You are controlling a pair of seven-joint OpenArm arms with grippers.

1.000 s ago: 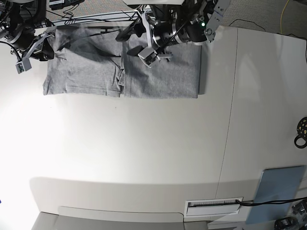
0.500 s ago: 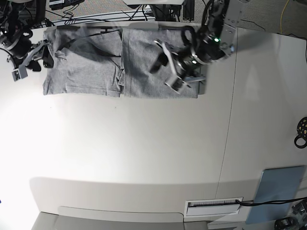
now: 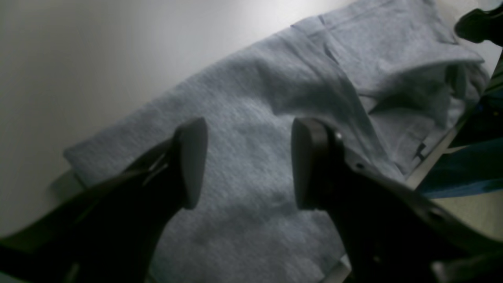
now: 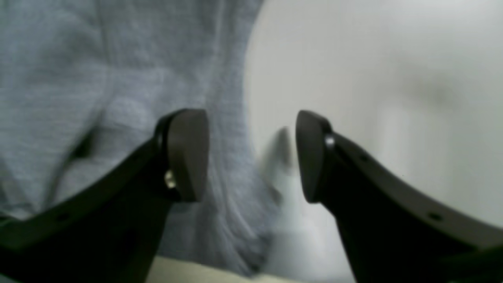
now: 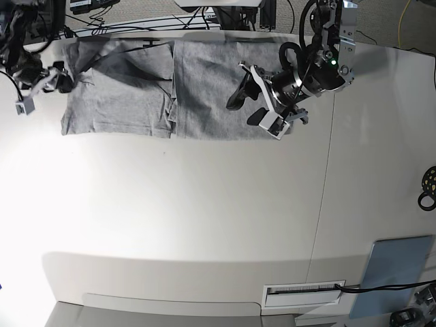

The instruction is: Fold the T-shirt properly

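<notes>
The grey T-shirt lies spread along the table's far edge, its left part folded over with creases. It looks plain, with only a small dark mark at its far edge. My left gripper is open and empty, hovering over the shirt's near right part. In the left wrist view the left gripper has its jaws apart above the fabric. My right gripper is open just off the shirt's left edge. In the right wrist view the right gripper straddles the shirt's edge, with bare table beside it.
The white table has a seam running front to back. A black ring-shaped object lies at the right edge. A blue-grey pad and a white labelled box sit at the front right. Cables run behind the table.
My left gripper has swung from the shirt's far middle to its near right part. My right gripper has drawn back left, off the sleeve. The shirt lies as before.
</notes>
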